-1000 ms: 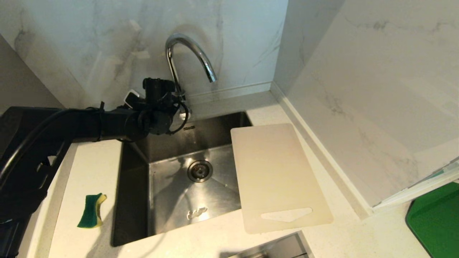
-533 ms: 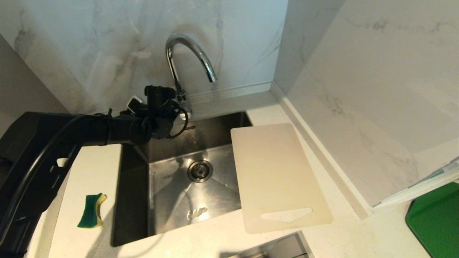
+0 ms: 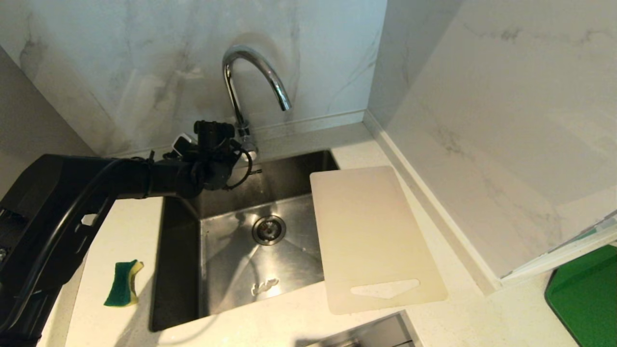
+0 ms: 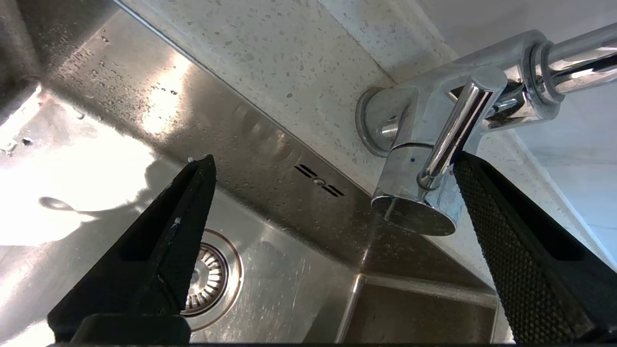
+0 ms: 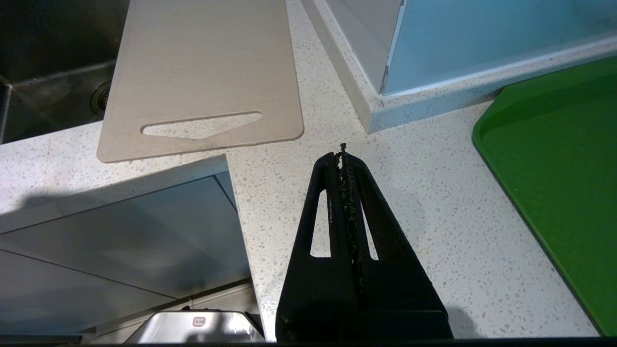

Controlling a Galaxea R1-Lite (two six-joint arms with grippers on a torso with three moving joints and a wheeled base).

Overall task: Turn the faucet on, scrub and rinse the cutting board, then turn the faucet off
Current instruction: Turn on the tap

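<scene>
The chrome faucet (image 3: 250,53) stands behind the sink, and no water shows at its spout. My left gripper (image 3: 234,140) is at the faucet's base, open wide. In the left wrist view the faucet body (image 4: 409,159) and its thin lever (image 4: 460,120) sit inside the left gripper (image 4: 332,161). One finger (image 4: 487,212) stands right beside the lever. The cream cutting board (image 3: 371,236) lies flat on the counter, overhanging the sink's right edge. My right gripper (image 5: 342,149) hangs shut above the counter, near the cutting board's (image 5: 202,62) handle end.
A green-and-yellow sponge (image 3: 123,283) lies on the counter left of the steel sink (image 3: 284,270). The drain (image 3: 268,229) is in the basin's middle. A dark green board (image 3: 585,294) lies at the far right. Marble walls close off the back and right.
My left arm has sunk a little and edged closer to the faucet's base, still open. The cutting board, sponge and right gripper have not moved.
</scene>
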